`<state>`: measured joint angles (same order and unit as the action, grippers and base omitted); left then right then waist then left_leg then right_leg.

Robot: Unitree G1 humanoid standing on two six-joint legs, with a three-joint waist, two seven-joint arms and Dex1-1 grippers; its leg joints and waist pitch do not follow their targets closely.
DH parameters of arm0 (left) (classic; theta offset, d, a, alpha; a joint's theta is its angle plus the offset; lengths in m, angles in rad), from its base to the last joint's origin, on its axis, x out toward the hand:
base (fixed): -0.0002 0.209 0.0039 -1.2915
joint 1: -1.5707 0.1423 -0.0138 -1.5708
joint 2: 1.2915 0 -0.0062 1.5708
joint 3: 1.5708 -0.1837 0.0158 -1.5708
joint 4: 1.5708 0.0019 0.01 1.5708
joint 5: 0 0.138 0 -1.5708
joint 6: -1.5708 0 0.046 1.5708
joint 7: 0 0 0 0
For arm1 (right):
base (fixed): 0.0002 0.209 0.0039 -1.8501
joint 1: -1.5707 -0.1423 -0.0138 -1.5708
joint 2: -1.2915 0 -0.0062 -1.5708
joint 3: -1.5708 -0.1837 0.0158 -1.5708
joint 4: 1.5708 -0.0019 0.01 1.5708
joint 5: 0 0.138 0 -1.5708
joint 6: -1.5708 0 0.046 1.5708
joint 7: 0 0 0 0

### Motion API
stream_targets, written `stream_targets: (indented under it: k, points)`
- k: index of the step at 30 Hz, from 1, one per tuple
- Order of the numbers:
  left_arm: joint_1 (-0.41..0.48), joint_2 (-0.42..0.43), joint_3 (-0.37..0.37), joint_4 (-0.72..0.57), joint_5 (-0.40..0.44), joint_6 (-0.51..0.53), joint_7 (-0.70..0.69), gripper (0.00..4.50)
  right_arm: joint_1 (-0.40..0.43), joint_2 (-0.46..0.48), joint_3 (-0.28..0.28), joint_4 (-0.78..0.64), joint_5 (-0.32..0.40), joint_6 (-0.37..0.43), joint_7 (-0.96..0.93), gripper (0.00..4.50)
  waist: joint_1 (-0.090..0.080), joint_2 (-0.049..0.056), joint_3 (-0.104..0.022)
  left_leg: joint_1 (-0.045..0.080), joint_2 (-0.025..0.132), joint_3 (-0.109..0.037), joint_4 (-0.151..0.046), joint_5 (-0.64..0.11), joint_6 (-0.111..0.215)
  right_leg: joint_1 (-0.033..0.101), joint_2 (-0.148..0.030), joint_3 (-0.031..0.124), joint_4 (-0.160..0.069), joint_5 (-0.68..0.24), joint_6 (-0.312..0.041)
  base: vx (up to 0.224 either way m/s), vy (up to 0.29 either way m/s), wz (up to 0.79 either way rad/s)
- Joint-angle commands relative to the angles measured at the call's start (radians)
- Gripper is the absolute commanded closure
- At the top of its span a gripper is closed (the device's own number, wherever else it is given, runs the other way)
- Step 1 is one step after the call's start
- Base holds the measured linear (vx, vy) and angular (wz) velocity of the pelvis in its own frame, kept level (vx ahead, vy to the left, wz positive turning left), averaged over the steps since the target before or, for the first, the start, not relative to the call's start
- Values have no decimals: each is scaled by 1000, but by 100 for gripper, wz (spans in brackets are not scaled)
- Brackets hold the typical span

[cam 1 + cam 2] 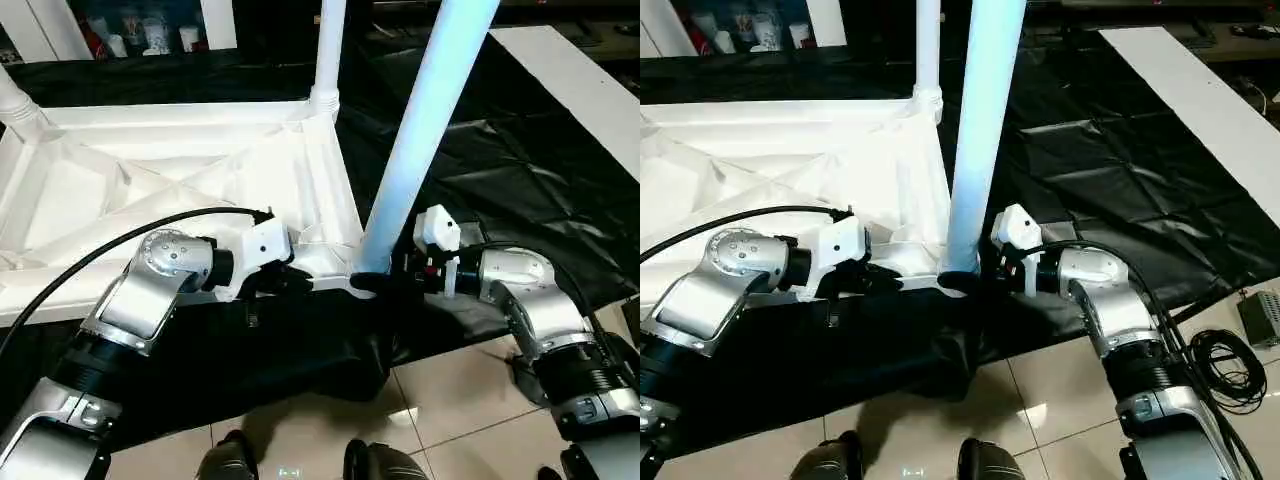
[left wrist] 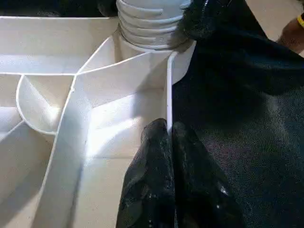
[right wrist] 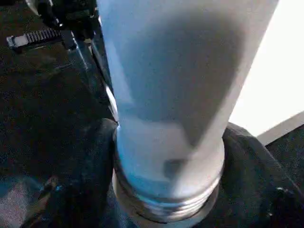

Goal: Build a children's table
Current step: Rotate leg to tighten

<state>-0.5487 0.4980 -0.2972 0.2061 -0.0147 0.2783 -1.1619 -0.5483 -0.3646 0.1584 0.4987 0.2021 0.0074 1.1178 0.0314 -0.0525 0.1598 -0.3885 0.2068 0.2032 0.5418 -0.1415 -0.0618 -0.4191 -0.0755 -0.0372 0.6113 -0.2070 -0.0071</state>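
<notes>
Right gripper (image 1: 962,281) sits at the foot of the near leg (image 1: 983,120), one black finger (image 3: 76,190) on each side of the tube's lower end, so you're spread around it; whether the pads actually press the plastic, you can't tell from the wrist view, though they look touching or nearly so. That leg stands close to upright, leaning slightly, with its threaded end (image 3: 166,209) low between your fingers, at the corner socket of the tabletop (image 1: 200,170). Left gripper (image 1: 290,278) is pressed together on the tabletop's thin edge wall (image 2: 167,95): the two fingers (image 2: 156,190) pinch the rim from either side, just short of the same corner. Ahead of your left fingertips along that wall you see the leg's ribbed collar (image 2: 149,23) seated over the socket. Tabletop lies underside up, ribs showing, stretching away from your left gripper toward the far side; black sheet (image 1: 1120,180) lies under it and drapes off the near edge below both grippers. Second leg (image 1: 328,50) stands upright in the next corner beyond your right gripper, well apart from it. Third leg (image 1: 18,105) leans at the corner beyond your left arm. White board (image 1: 1200,100) lies flat on the black sheet, past your right arm. Tile floor (image 1: 1060,390) beneath both forearms.
</notes>
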Motion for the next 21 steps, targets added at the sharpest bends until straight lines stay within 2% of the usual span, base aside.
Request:
stream_targets:
  k: [1,2,5,8,9,10,12,13,15,16,18,21]
  points:
    - [26,-38,-30,39,-1,25,31,450,0,22,-20,52,-20,9,-83,173,-4,-4,-59,21,22,-5,-40,-127,101,46,-49,42,-64,-68,-260,0,0,0]
    - [19,-55,-22,53,5,36,62,450,-3,37,-27,71,-28,14,-125,175,-5,-5,-58,22,23,-4,-41,-143,92,45,-50,42,-67,-99,-255,0,0,0]
    - [-22,-124,-6,128,47,59,201,450,-15,105,-49,138,-56,14,-295,176,-10,-2,-52,25,25,-10,-50,-226,28,37,-56,43,-84,-276,-216,0,0,0]
    - [-49,-168,4,174,68,77,285,450,-27,148,-61,181,-73,10,-400,178,-11,-2,-52,26,25,-14,-54,-256,6,35,-57,43,-91,-327,-193,0,0,0]
    - [-51,-173,7,178,69,80,294,450,-29,152,-62,185,-74,10,-409,178,-11,-4,-53,27,24,-14,-54,-264,7,33,-56,44,-91,-329,-185,0,0,0]
    - [-82,-223,31,223,77,119,390,450,-52,195,-80,236,-87,7,-533,178,-11,-1,-53,26,24,-13,-54,-263,10,32,-56,45,-92,-318,-183,0,0,0]
    - [-113,-273,56,265,87,158,491,450,-81,238,-103,291,-99,2,-673,178,-14,0,-53,28,22,-12,-54,-269,0,28,-55,46,-91,-325,-185,0,0,0]
    - [-128,-300,71,284,96,181,554,450,-106,268,-129,333,-96,-4,-773,178,-13,-1,-54,27,21,-14,-54,-268,-8,30,-55,45,-92,-328,-181,0,0,0]
    - [-135,-311,77,295,101,188,582,450,-120,285,-145,356,-90,-5,-823,178,-13,-1,-57,28,20,-13,-52,-265,-8,28,-55,46,-90,-306,-173,0,0,0]
    - [-144,-324,84,312,109,190,611,450,-141,308,-170,389,-80,-17,-884,178,-14,-4,-58,24,18,-12,-50,-251,4,30,-52,47,-87,-266,-172,0,0,0]
    - [-147,-330,86,323,118,187,625,450,-156,324,-185,413,-75,-30,-919,178,-14,-4,-61,23,17,-9,-48,-229,22,31,-50,47,-84,-211,-178,0,0,0]
    - [-146,-332,76,326,128,174,613,450,-183,344,-195,449,-80,-72,-942,178,-13,-5,-60,19,15,-8,-46,-209,42,33,-49,45,-81,-176,-181,0,0,0]
